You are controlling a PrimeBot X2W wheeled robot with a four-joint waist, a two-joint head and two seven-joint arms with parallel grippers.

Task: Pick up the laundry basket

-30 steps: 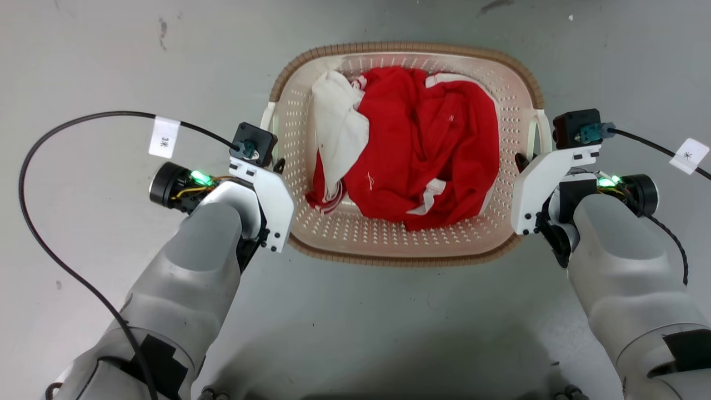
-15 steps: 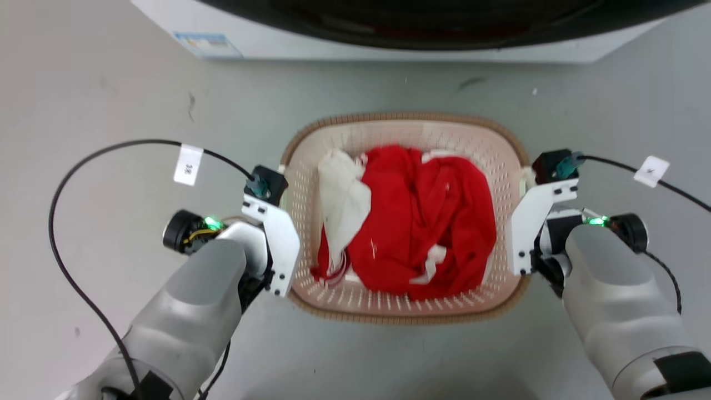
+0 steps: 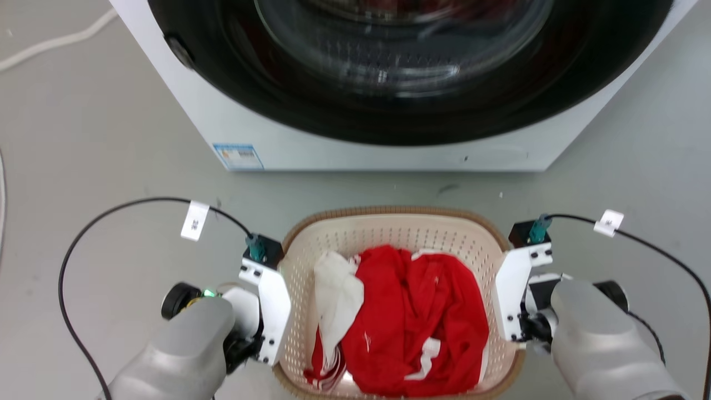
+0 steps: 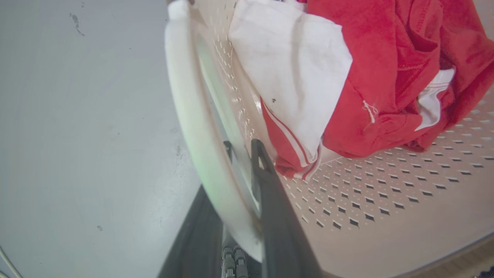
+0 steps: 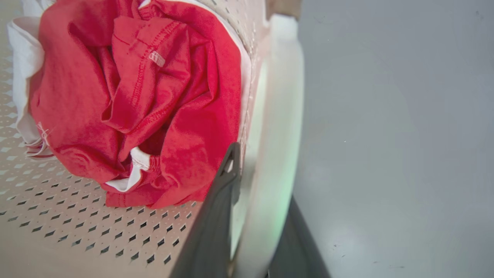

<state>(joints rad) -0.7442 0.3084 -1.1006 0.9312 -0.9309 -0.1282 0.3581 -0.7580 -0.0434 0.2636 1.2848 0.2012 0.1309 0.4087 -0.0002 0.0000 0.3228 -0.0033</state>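
Note:
The laundry basket (image 3: 389,214), cream and perforated with a brown woven-look rim, sits low in the head view between my two arms. It holds a red garment (image 3: 422,316) and a white one (image 3: 336,291). My left gripper (image 4: 242,150) is shut on the basket's white left handle (image 4: 185,96), one dark finger inside the wall and one outside. My right gripper (image 5: 260,173) is shut the same way on the white right handle (image 5: 283,96). In the head view the wrist mounts (image 3: 272,303) hide the fingers.
A white washing machine (image 3: 311,147) with a dark round glass door (image 3: 400,55) stands just beyond the basket. Grey floor (image 3: 100,139) lies on both sides. Black cables (image 3: 111,208) with white tags loop from both wrists.
The whole head picture has shifted: the washing machine has come into view at the top, and the basket and arms now show lower and smaller. Both grippers keep their hold on the handles.

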